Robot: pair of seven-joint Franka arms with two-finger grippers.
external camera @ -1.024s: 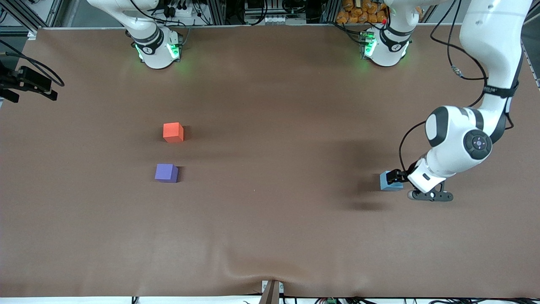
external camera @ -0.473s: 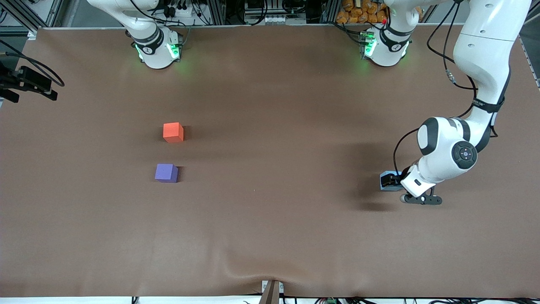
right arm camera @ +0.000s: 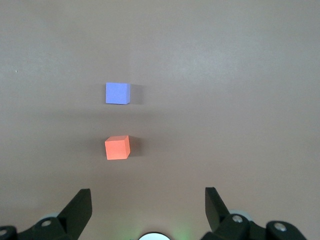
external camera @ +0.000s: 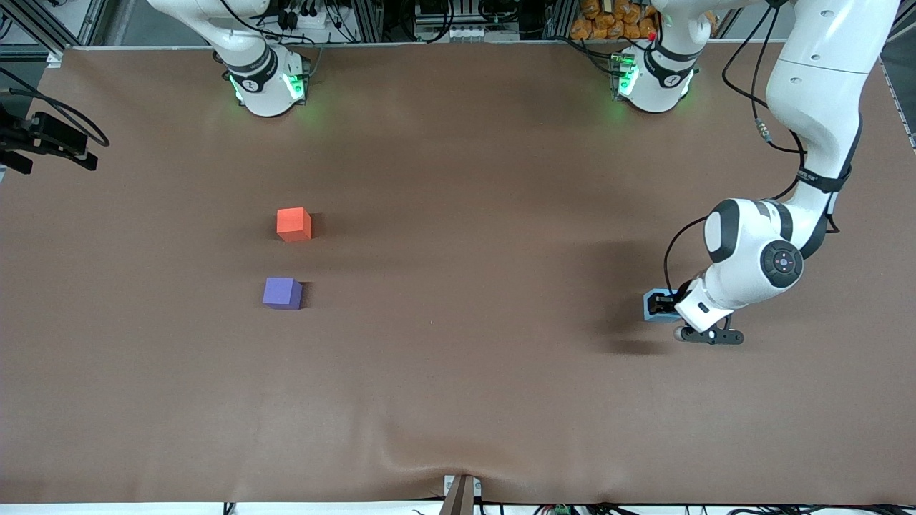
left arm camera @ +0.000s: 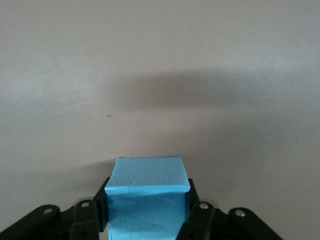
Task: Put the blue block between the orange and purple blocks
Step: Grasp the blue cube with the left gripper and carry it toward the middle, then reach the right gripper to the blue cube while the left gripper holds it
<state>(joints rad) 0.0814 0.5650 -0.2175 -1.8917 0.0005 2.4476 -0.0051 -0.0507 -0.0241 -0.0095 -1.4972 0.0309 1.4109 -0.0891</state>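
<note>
The blue block (external camera: pixel 650 306) sits near the left arm's end of the table, mostly covered by my left gripper (external camera: pixel 662 306). In the left wrist view the block (left arm camera: pixel 146 197) fills the gap between the black fingers (left arm camera: pixel 98 206), which press on both of its sides at table level. The orange block (external camera: pixel 293 224) and the purple block (external camera: pixel 282 292) stand toward the right arm's end, the purple one nearer the front camera, with a gap between them. My right gripper (right arm camera: pixel 147 205) is open and empty, high over the table, looking down on the orange block (right arm camera: pixel 117 147) and the purple block (right arm camera: pixel 117 93).
A brown mat (external camera: pixel 458 372) covers the table, with a raised wrinkle (external camera: pixel 429 450) near its front edge. The two arm bases (external camera: pixel 268 82) stand along the back edge. My black right gripper (external camera: pixel 43 139) juts in at the right arm's end.
My left arm's wrist and elbow have swung a little toward the right arm's end, and the gripper has settled lower around the blue block. The other blocks have not moved.
</note>
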